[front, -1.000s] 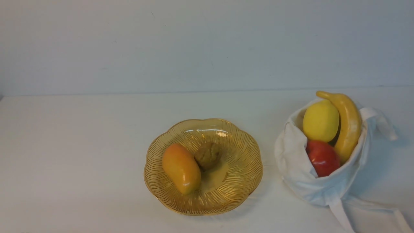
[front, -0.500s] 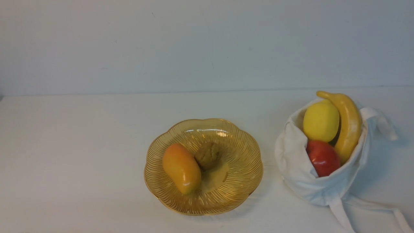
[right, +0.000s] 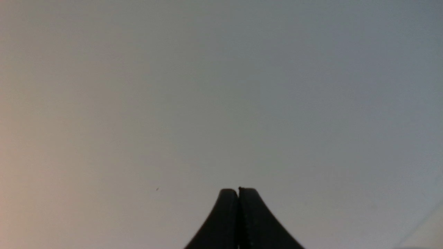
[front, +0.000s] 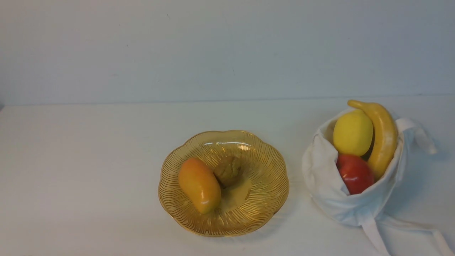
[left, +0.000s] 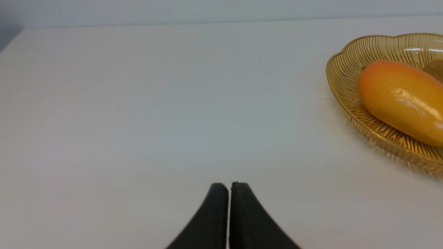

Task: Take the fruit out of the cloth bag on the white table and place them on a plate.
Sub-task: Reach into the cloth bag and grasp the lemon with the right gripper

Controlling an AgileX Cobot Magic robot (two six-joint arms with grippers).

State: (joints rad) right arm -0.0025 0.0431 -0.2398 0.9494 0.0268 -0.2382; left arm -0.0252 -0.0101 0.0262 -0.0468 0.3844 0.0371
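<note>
Pale blue-grey wall point(front: 227, 49) across whole upper part of front view, flat and matte, lower edge a straight horizontal line just above mid-frame. Few tiny dark specks point(front: 167, 15) on it, upper left of centre. Dark sliver point(front: 1, 106) at far left edge, right at that line.

Left wrist view: same wall point(left: 221, 10) as thin strip along top; darker grey-blue patch point(left: 5, 39) in upper left corner.

Right wrist view: featureless grey surface point(right: 221, 86) filling frame, pinkish toward left; wall or not, cannot tell.
</note>
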